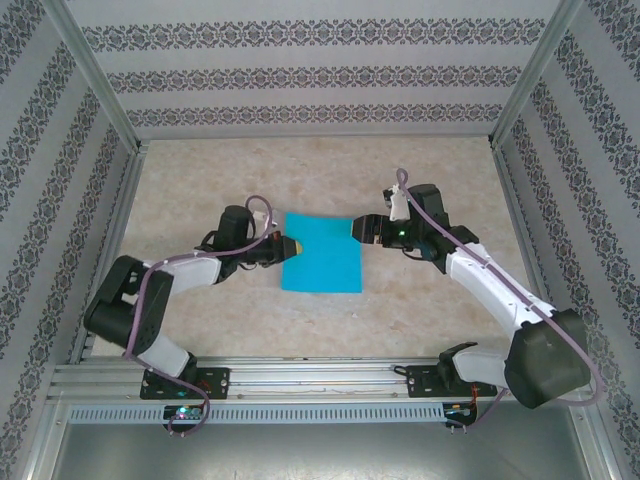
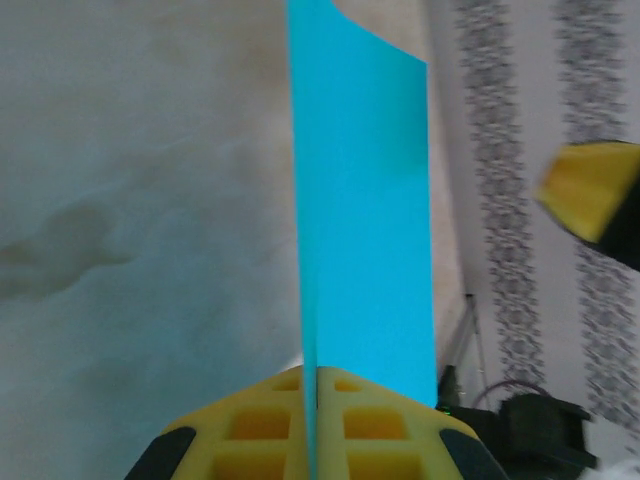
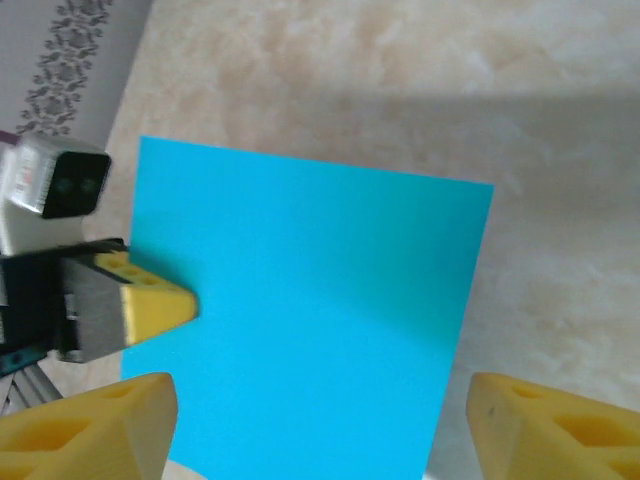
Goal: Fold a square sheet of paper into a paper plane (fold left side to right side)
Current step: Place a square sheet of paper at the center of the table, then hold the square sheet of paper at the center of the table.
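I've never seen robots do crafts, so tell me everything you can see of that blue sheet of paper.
The square sheet of paper is thin, plain teal-blue and unmarked, with no crease showing. It is held up above the beige marbled table between the two arms. The left gripper is shut on its left edge, pinching it. The open right gripper sits at the opposite edge; whether it touches the paper is unclear.

In the left wrist view the sheet of paper runs off the frame at 12 o'clock. Its near edge at 6 o'clock is hidden between the pads of the left claw, which are cut by the bottom edge. In the right wrist view the sheet's near edge and both fingers of the right claw are cut off from 5 to 7 o'clock, and the one finger at 3 o'clock in the left wrist view is a blur clipped by the frame.
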You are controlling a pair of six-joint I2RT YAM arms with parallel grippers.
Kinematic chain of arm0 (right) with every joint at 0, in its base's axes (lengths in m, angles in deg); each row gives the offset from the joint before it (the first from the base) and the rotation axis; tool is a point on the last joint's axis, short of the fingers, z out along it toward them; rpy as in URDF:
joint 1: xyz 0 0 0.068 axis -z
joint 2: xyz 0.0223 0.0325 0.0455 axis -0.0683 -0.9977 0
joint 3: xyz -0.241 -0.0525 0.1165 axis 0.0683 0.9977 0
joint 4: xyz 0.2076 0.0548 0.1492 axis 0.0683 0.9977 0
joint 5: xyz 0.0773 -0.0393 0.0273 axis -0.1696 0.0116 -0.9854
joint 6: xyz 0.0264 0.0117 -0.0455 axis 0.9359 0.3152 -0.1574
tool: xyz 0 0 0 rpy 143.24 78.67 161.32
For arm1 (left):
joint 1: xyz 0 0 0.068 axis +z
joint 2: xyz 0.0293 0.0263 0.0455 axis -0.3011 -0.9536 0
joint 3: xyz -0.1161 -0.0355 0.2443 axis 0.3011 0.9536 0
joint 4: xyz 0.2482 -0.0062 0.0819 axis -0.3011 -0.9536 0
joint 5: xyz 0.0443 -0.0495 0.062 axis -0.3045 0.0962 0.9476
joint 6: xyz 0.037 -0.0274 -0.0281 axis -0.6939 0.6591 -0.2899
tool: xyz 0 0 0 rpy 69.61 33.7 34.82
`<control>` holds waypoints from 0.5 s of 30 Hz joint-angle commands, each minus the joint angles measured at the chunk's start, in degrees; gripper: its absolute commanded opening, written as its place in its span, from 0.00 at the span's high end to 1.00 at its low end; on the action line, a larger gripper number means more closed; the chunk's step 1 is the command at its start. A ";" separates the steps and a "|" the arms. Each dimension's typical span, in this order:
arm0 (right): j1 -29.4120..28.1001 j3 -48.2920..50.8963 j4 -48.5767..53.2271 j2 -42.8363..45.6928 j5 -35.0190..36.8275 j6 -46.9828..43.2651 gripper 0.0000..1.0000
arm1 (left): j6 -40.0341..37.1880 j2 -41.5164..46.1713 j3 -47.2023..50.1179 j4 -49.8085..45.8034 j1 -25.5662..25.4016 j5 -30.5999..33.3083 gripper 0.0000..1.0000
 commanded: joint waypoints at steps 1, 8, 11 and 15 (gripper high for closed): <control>-0.58 2.98 -3.16 -3.17 1.95 6.15 0.34 | -0.63 -2.80 -0.20 -3.88 -0.51 4.67 1.00; -4.73 1.44 -4.26 -14.98 1.12 9.60 0.79 | -4.08 -5.52 -1.09 -9.52 -0.45 6.53 1.00; -6.44 -0.31 -4.20 -20.00 2.00 10.57 0.93 | -4.62 -5.83 -1.12 -10.72 -0.45 6.67 1.00; -7.95 -2.41 -2.81 -25.54 2.89 11.44 1.00 | -4.37 -5.58 -0.95 -10.67 -0.45 6.24 0.95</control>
